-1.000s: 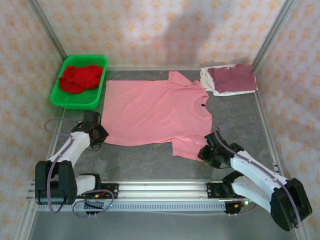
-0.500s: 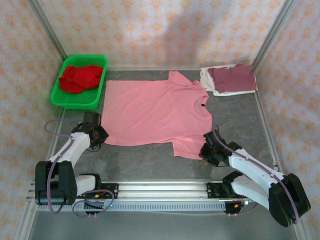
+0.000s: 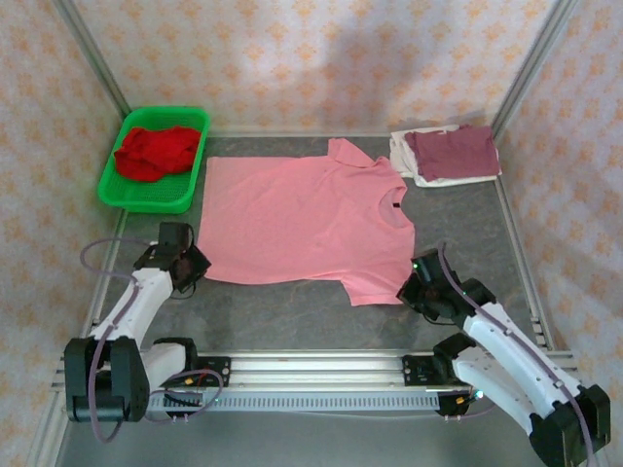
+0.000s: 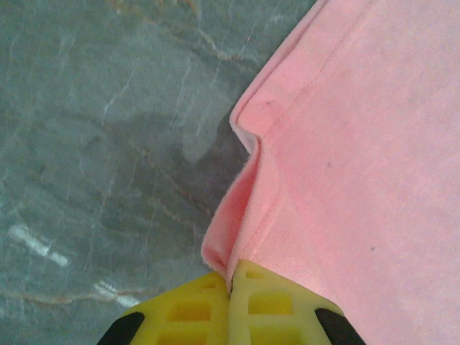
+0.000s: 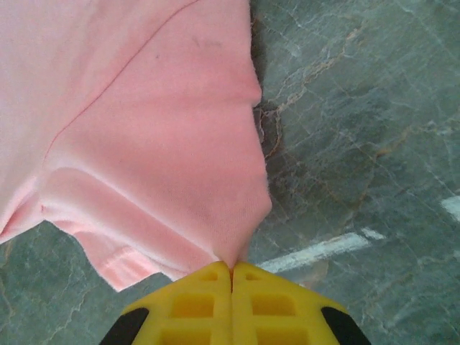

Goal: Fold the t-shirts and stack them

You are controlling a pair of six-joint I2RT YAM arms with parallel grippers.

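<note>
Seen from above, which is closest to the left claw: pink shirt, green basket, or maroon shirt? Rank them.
1. pink t-shirt, pinched in the left gripper.
2. green basket, far left.
3. maroon t-shirt, far right corner.

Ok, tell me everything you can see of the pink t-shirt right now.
The pink t-shirt is a large, soft-looking, salmon-pink short-sleeved shirt spread nearly flat on the grey table, neck toward the right, hem toward the left. A small dark label shows at the neckline. One sleeve points to the back, the other to the near edge. The left tool is shut on the near hem corner, the right tool on the near sleeve; the cloth puckers at both pinches.
</note>
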